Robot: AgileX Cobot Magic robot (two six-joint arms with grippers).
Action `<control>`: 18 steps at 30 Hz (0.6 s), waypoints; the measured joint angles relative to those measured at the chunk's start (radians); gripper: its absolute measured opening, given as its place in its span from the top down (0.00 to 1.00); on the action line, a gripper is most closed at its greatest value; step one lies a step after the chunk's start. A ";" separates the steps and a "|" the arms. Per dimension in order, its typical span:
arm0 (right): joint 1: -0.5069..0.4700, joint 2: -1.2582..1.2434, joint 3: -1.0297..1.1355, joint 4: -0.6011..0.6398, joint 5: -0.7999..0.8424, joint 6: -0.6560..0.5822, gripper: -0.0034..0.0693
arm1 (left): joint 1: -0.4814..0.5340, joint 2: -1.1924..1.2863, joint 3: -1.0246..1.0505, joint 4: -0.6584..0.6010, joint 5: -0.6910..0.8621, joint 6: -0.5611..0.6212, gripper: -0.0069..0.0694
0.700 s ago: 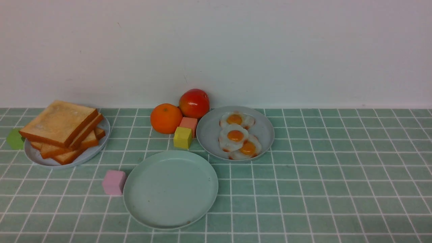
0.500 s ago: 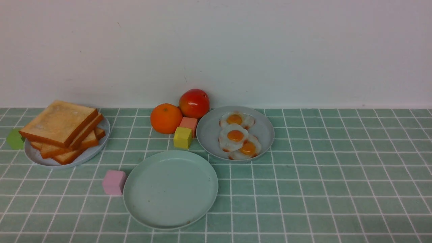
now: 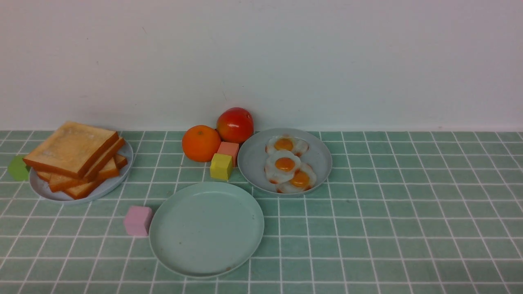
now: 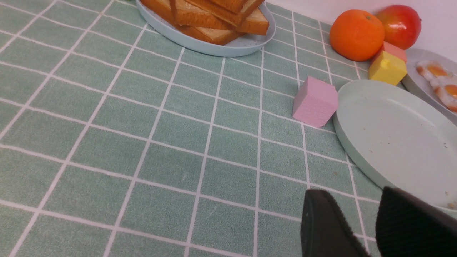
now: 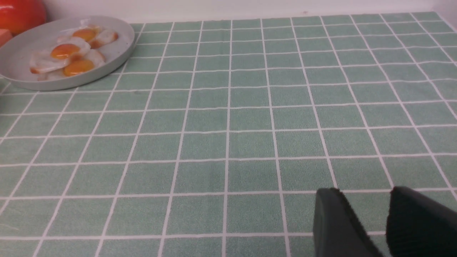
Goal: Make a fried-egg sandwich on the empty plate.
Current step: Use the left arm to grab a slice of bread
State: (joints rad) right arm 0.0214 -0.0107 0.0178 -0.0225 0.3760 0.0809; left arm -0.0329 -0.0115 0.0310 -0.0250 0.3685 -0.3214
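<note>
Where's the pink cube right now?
Front view, robot's left of centre: the pink cube sits beside the left rim of the empty plate, nearer the camera than the toast plate.

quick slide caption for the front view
Empty mint plate in front, toast stack left, three fried eggs behind; nothing assembled yet.

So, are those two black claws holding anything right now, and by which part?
Nothing is held. The left gripper and the right gripper both stand open, with only the green checked tablecloth showing in each gap.
</note>
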 joint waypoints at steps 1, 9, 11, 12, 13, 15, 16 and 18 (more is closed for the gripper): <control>0.000 0.000 0.000 0.000 0.000 0.000 0.62 | 0.000 0.000 0.000 -0.004 -0.005 -0.001 0.60; 0.000 0.000 0.000 0.000 0.000 0.000 0.62 | 0.000 0.000 0.000 -0.299 -0.199 -0.157 0.60; 0.000 0.000 0.000 0.000 0.000 0.000 0.62 | 0.000 0.000 0.000 -0.358 -0.256 -0.178 0.60; 0.000 0.000 0.000 0.000 0.000 0.000 0.62 | 0.000 0.000 0.000 -0.368 -0.268 -0.179 0.60; 0.000 0.000 0.000 0.000 0.000 0.000 0.62 | 0.000 0.000 0.000 -0.381 -0.283 -0.182 0.60; 0.000 0.000 0.000 0.000 0.000 0.000 0.62 | 0.000 0.000 -0.004 -0.408 -0.321 -0.185 0.60; 0.000 0.000 0.000 0.000 0.000 0.000 0.62 | 0.000 0.000 -0.017 -0.411 -0.316 -0.178 0.61; 0.000 0.000 0.000 0.000 0.000 0.000 0.62 | 0.000 0.003 -0.066 -0.406 -0.287 -0.154 0.66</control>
State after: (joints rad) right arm 0.0214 -0.0107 0.0178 -0.0225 0.3760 0.0809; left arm -0.0329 -0.0083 -0.0348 -0.4314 0.0819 -0.4758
